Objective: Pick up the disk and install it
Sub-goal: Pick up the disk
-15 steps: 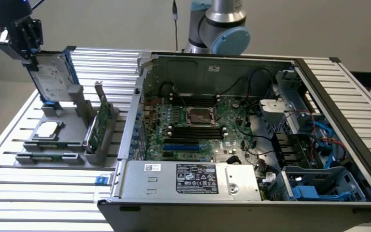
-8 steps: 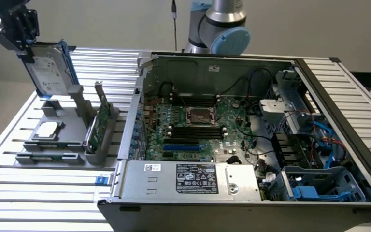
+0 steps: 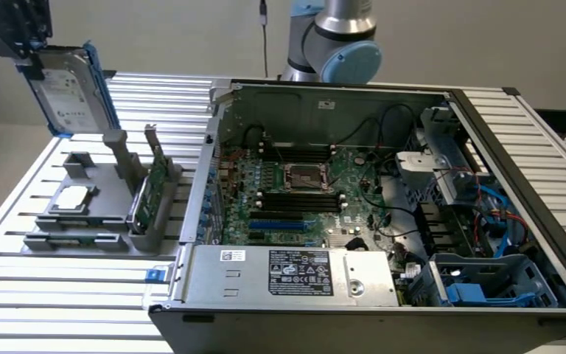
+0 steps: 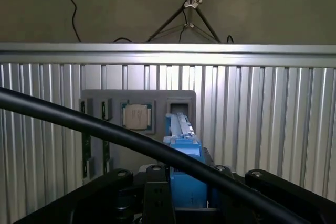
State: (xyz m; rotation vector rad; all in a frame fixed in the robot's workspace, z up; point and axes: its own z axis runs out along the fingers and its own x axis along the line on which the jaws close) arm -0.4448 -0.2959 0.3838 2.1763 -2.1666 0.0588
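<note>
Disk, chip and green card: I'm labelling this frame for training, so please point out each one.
disk (image 3: 65, 92), exterior view, on its silver labelled face.
chip (image 3: 71, 198), exterior view, on its metal top.
green card (image 3: 147, 193), exterior view, on its upright green face.

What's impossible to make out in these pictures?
- The gripper: in the exterior view its upper part is cut off by the top-left corner.
- The disk: in the exterior view the label print is too small to read. In the wrist view it is edge-on and a black cable crosses it.
- The green card: edge-on in the exterior view, so its face is hidden.
- The arm: cut off by the exterior view's top edge.
</note>
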